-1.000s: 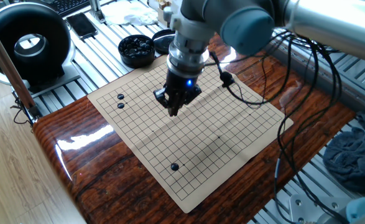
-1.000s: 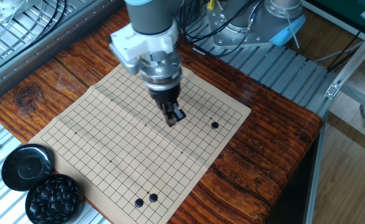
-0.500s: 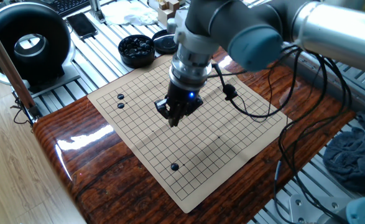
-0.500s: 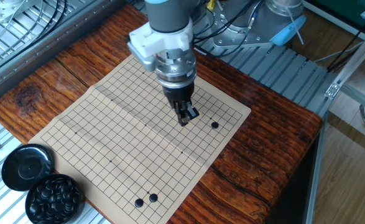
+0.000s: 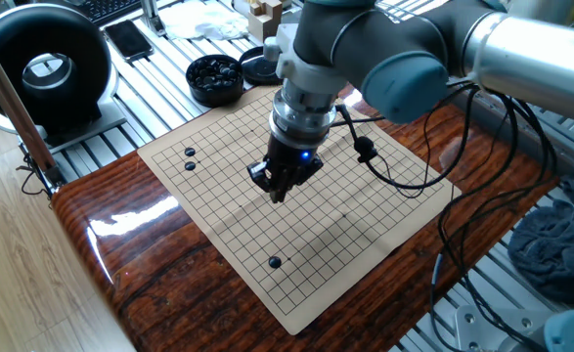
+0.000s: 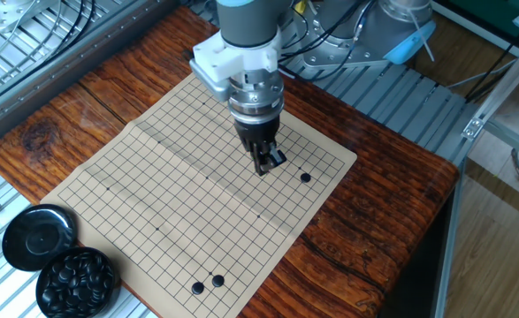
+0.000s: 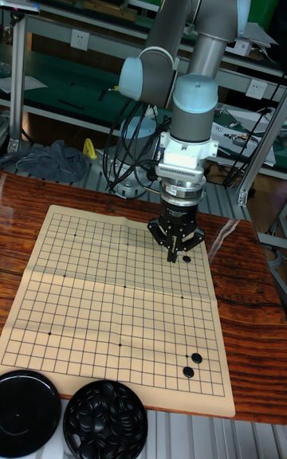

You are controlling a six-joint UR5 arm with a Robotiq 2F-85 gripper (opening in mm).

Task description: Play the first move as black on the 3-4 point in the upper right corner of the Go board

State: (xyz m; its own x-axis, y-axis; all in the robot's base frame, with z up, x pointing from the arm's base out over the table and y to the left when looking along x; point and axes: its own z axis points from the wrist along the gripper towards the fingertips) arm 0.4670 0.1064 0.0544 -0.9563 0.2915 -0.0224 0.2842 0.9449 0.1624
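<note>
Gripper (image 6: pixel 267 165), fingertips pinched together, stone unseen, hovering over Go board (image 6: pixel 135 203), needing descent toward black stone (image 6: pixel 305 177) at four o'clock.

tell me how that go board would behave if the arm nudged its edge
The go board looks like a thin sheet with a fold crease, so it is probably light and floppy. On the glossy wooden table it would likely slide or buckle, shifting the black stones.

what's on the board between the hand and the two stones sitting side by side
Nothing: in the other fixed view only bare grid lies between the hand and the pair of stones.
</note>
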